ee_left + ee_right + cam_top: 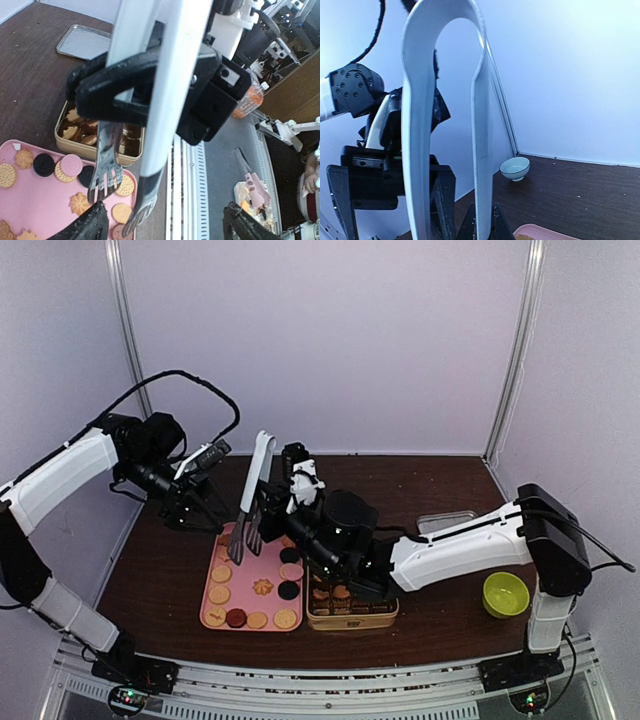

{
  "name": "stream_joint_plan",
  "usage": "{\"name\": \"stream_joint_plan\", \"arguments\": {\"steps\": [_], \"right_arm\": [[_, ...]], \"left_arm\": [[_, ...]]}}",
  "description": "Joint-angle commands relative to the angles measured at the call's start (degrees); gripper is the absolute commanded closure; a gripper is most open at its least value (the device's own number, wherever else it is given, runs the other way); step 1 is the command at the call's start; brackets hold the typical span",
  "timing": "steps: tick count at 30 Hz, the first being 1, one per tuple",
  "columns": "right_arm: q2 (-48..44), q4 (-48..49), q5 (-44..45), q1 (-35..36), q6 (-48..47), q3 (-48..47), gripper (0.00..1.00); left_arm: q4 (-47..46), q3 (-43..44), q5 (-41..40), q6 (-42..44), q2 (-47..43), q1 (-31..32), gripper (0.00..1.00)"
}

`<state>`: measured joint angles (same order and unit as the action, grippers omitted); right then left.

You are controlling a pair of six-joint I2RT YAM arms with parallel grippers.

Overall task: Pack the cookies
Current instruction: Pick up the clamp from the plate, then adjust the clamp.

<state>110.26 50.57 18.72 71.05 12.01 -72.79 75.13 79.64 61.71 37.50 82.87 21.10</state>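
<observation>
Several cookies (262, 587), tan, dark and pink, lie on a pink tray (207, 592). More cookies partly fill a tan tin (352, 623) beside it. My right gripper (268, 502) is shut on white tongs (258, 465), whose grey forked tips hang empty over the tray's far end. My left gripper (200, 518) is open and empty just left of the tongs. In the left wrist view my left gripper (167, 227) faces the tongs (165, 100), the cookies (80, 202) and the tin (75, 147). In the right wrist view my right gripper (465, 215) clamps the tongs (415, 125).
A green bowl (505, 593) sits at the right front. A metal lid (445, 522) lies behind the right arm and also shows in the left wrist view (82, 42). A small pale bowl (515, 167) stands by the wall in the right wrist view.
</observation>
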Motion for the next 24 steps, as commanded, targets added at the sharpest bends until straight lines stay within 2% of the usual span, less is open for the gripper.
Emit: {"name": "stream_joint_plan", "arguments": {"steps": [1, 5, 9, 15, 21, 22, 23, 24], "right_arm": [[-0.6, 1.8, -2.4, 1.1, -0.3, -2.6, 1.00], [0.3, 1.1, -3.8, 1.3, -0.1, -3.6, 1.00], [1.0, 0.3, -5.8, 1.3, -0.2, -4.8, 1.00], [1.5, -0.3, -7.9, 1.3, -0.1, -6.3, 1.00], [0.9, -1.1, -8.5, 1.1, -1.4, -5.9, 1.00], [0.8, -1.5, -9.0, 0.9, -1.6, -5.9, 1.00], [0.7, -1.9, -9.4, 0.7, -1.8, -5.9, 1.00], [0.5, -2.4, -9.7, 0.5, -1.8, -5.7, 1.00]], "left_arm": [[8.0, 5.7, 10.4, 6.0, 1.5, 0.8, 0.22], [14.0, 8.2, 13.0, 10.8, 3.0, 2.3, 0.29], [19.1, 8.9, 14.2, 15.7, 4.6, 2.7, 0.42], [19.7, 9.0, 14.7, 16.3, 5.2, 2.7, 0.54], [19.7, 8.8, 14.5, 15.8, 4.9, 3.4, 0.79], [19.7, 8.7, 14.3, 15.8, 4.7, 3.6, 0.87], [19.7, 8.7, 14.0, 15.6, 4.7, 3.8, 1.00], [19.8, 9.0, 13.7, 15.3, 4.5, 3.9, 1.00]]}}
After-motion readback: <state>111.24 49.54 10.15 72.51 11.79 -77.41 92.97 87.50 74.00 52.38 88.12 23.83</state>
